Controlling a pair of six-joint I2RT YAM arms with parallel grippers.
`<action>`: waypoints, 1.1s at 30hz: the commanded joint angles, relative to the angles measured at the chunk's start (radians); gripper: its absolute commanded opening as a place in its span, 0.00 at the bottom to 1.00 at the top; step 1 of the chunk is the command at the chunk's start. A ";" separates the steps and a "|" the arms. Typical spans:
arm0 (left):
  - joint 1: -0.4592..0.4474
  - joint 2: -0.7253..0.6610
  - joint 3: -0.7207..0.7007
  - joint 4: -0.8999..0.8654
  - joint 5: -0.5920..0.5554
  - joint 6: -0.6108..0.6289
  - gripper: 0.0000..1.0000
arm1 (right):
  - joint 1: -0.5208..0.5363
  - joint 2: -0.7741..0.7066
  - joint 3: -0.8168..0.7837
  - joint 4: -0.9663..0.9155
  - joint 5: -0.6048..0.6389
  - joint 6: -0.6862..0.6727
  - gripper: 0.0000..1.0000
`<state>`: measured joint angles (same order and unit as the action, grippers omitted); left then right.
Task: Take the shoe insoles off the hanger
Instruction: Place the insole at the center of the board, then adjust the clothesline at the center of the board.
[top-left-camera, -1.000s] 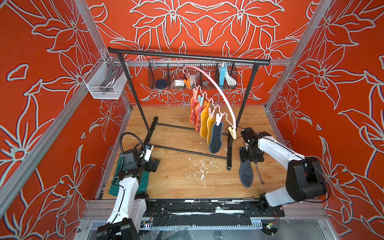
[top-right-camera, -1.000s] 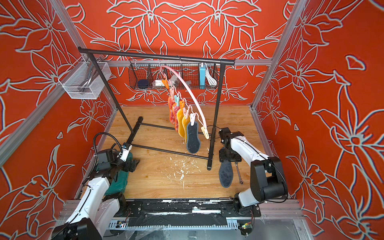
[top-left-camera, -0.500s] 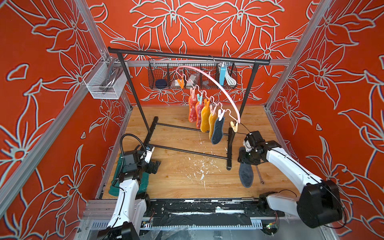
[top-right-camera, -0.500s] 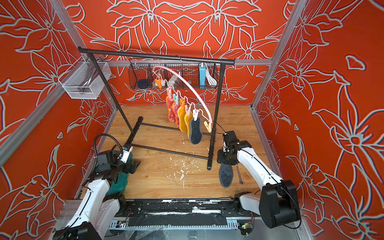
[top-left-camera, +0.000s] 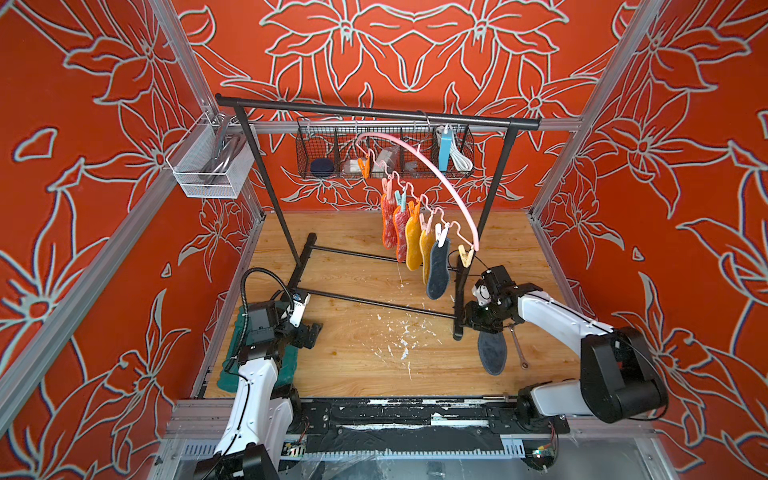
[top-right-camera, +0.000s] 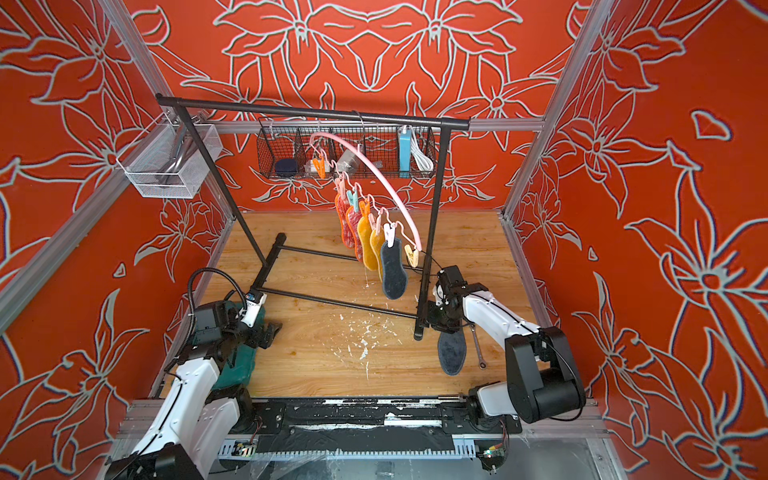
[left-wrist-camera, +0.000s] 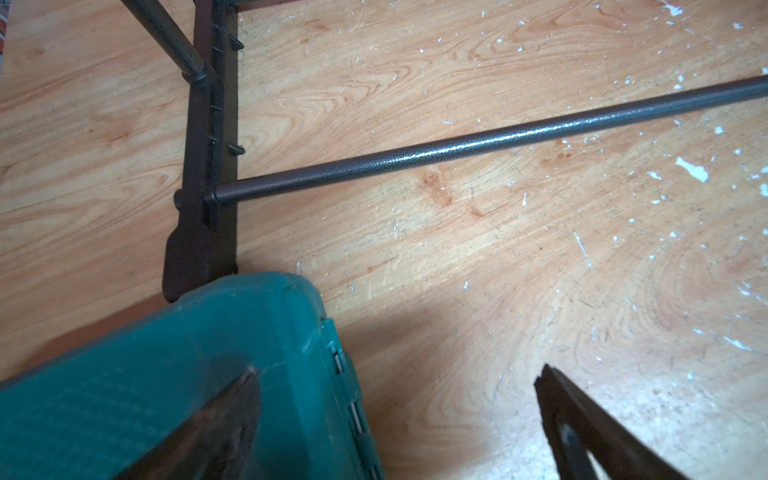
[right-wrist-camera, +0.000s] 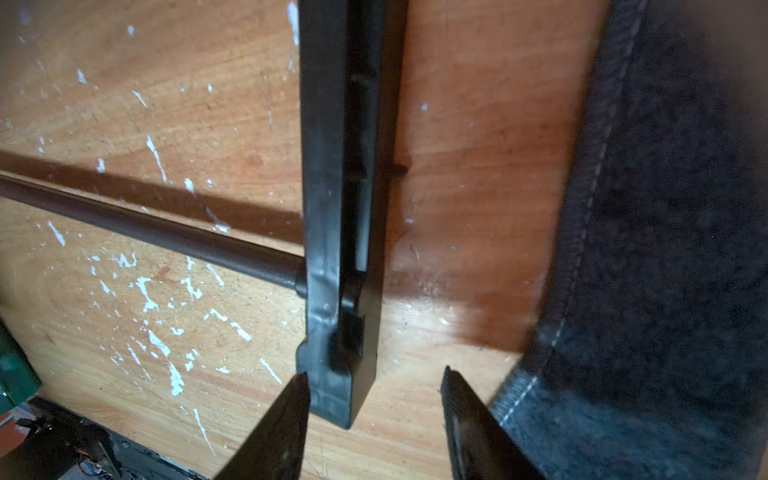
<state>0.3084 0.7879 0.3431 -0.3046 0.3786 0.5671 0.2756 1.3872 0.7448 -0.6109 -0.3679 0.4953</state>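
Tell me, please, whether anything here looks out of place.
Yes: white flecks are scattered over the wooden floor by the black metal rack's foot, like spilled debris, and a small metal spanner lies loose beside the dark grey fuzzy insole.

Five insoles (top-left-camera: 412, 245) hang clipped to the pink hanger (top-left-camera: 457, 202); a dark grey insole (top-left-camera: 492, 352) lies on the floor (top-left-camera: 353, 357).

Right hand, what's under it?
A dark grey insole lies on the wooden floor beneath the right hand; the hand covers its far end, so contact cannot be judged.
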 joint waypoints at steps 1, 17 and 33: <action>0.005 0.006 -0.011 -0.003 0.019 0.018 0.98 | 0.012 -0.030 -0.040 -0.013 -0.006 0.014 0.54; 0.005 0.098 0.015 -0.021 0.046 0.053 0.98 | 0.107 0.023 -0.089 0.168 0.059 0.111 0.52; 0.005 -0.039 -0.042 -0.044 0.091 0.089 0.98 | 0.113 0.047 -0.098 0.304 0.316 0.080 0.26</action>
<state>0.3084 0.7799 0.3248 -0.3073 0.4339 0.6357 0.3920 1.3991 0.6613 -0.3511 -0.1822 0.6010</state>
